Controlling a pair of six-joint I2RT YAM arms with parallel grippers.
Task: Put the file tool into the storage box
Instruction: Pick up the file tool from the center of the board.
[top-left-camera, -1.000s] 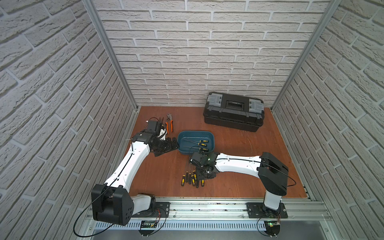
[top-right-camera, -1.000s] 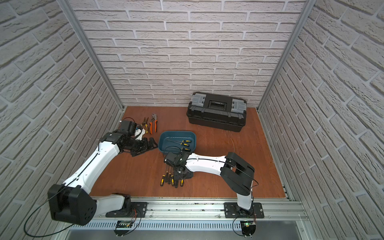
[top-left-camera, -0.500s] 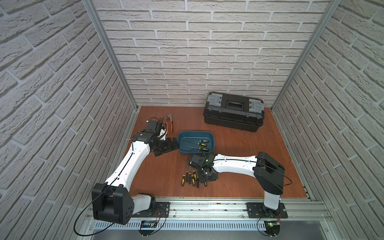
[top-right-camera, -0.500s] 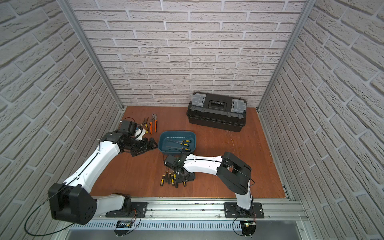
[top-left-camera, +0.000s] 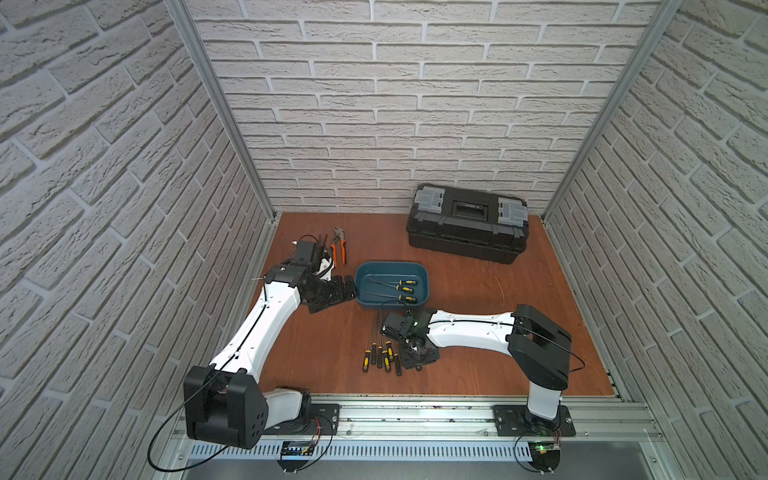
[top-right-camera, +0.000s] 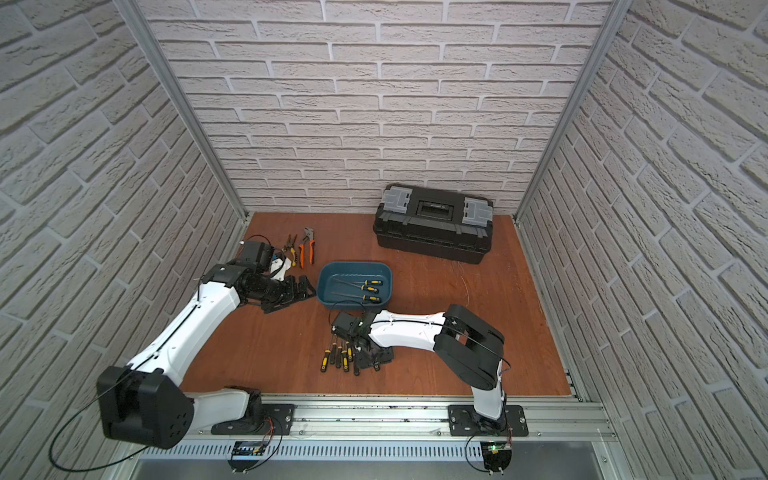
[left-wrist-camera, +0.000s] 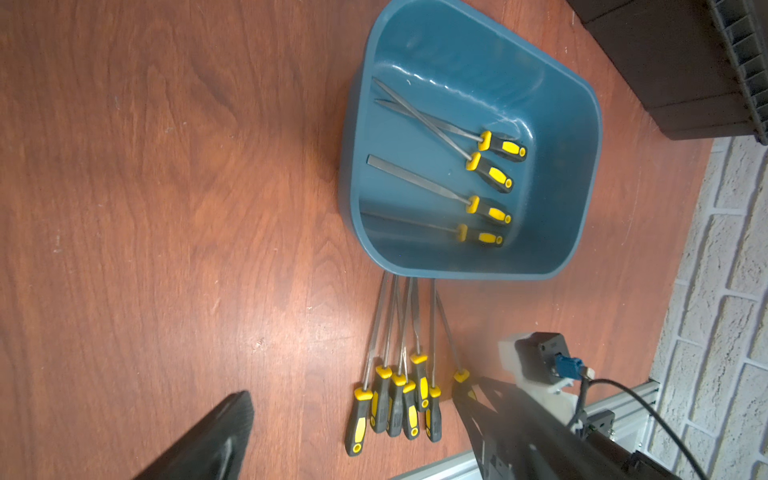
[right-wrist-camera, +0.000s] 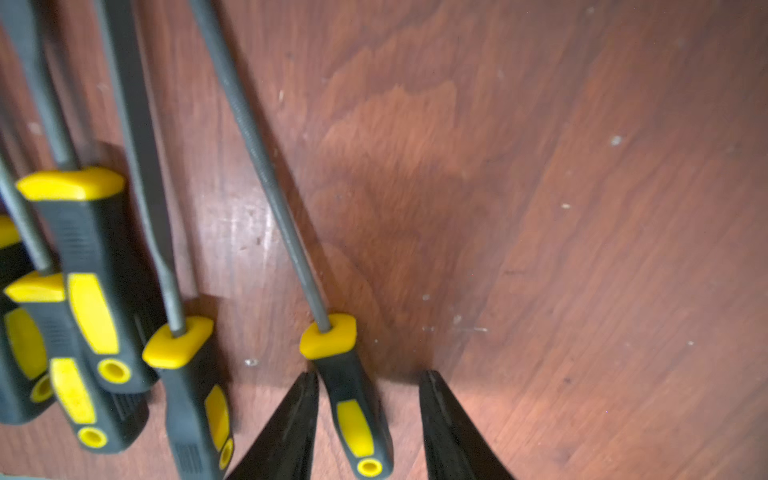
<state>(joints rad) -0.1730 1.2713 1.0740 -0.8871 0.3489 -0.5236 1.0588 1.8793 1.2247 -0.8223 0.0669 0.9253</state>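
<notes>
Wooden tabletop (right-wrist-camera: 582, 208): right gripper (right-wrist-camera: 369, 373) straddles the file tool (right-wrist-camera: 353, 415), jaws spread; other files (top-left-camera: 380, 355) crowd beside it, lower centre in both top views. Left gripper (top-left-camera: 351, 289), spread, just beside storage box (top-left-camera: 390, 263).

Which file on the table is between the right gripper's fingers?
The lone file apart from the bunch; only its handle lies between the fingers of the open right gripper.

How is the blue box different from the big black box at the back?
The storage box is teal-blue; the toolbox is black with grey latches. The storage box is smaller and shallower than the toolbox. The storage box has no lid, so you can see files inside; the toolbox is shut. Both are rectangular and sit on the wooden table.
</notes>
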